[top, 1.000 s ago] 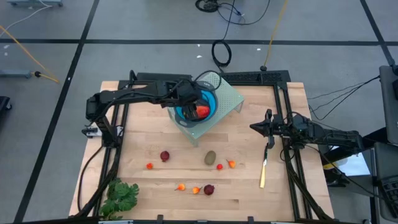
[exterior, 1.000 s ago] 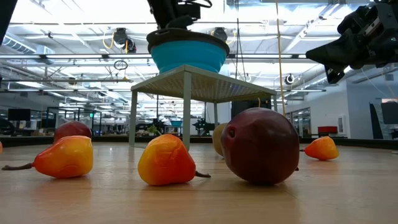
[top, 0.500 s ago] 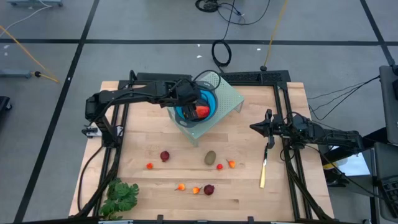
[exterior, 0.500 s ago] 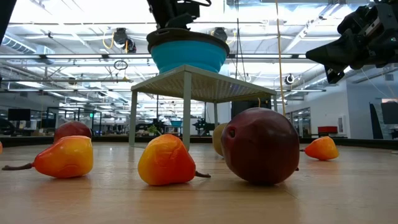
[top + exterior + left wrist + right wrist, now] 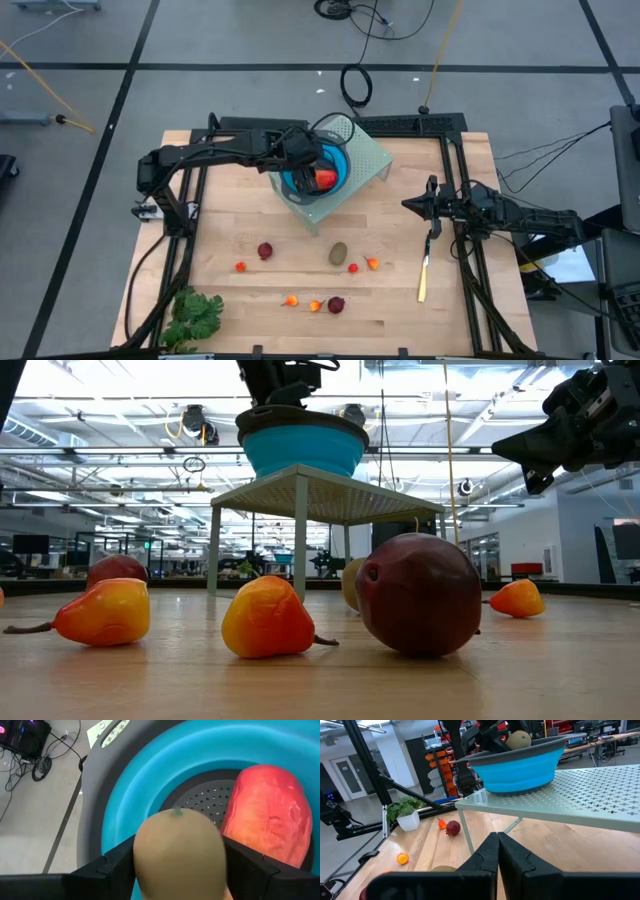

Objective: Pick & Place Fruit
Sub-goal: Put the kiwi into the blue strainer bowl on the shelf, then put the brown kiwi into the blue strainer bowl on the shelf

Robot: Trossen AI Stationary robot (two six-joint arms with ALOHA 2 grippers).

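Note:
My left gripper (image 5: 305,160) hangs over the blue bowl (image 5: 318,170) on the pale perforated stand (image 5: 365,160) and is part open around an oval brown fruit (image 5: 180,847). A long orange-red fruit (image 5: 267,815) lies on the bowl's floor. On the table rest a second brown oval (image 5: 339,253), two dark red balls (image 5: 265,250) (image 5: 336,304) and several tiny orange and red pieces, such as one (image 5: 291,299). My right gripper (image 5: 408,204) is shut and hovers at the table's right, above the knife. My left gripper pinches the brown oval fruit between its two fingers (image 5: 107,865), one on each side of its middle (image 5: 145,855). It comes from above, pointing down into the bowl. The fruit is clear of the bowl's floor, and its top (image 5: 519,740) shows above the bowl's rim.
A yellow-handled knife (image 5: 425,270) lies near the table's right edge under the right arm. A green leafy bunch (image 5: 193,317) sits at the near left corner. The stand's legs (image 5: 300,540) rise behind the loose fruit, and bare wood lies between them.

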